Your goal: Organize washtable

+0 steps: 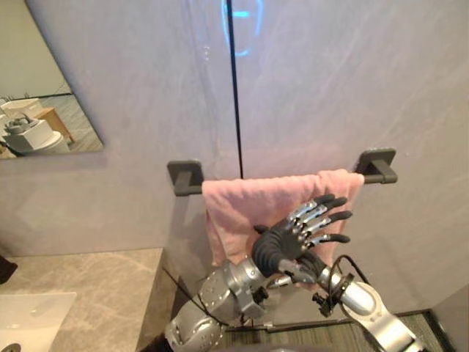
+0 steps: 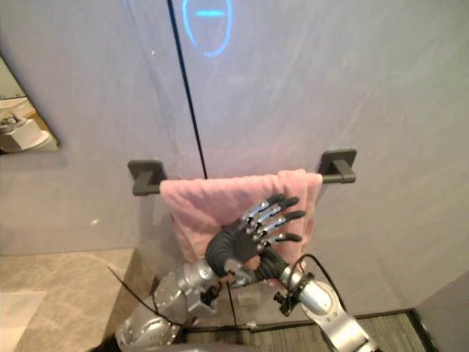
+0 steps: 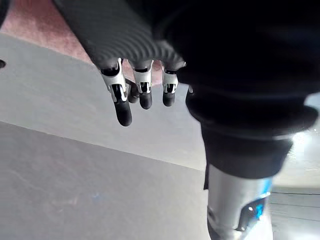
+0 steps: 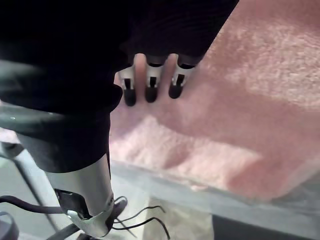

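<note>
Pink towel (image 1: 245, 209) hangs over dark wall bar (image 1: 375, 167). At 6 o'clock below the bar, right hand (image 4: 150, 82) is released, fingers straight over the towel. The left hand (image 3: 120, 92) is also released, grasping nothing.

No words, numbers or labels can be read anywhere. The one sign-like mark is a glowing blue oval outline (image 2: 208, 14) with a short level bar inside it, high on the pale grey marbled wall panel (image 2: 330, 88), just right of the dark vertical seam (image 2: 188, 95).
</note>
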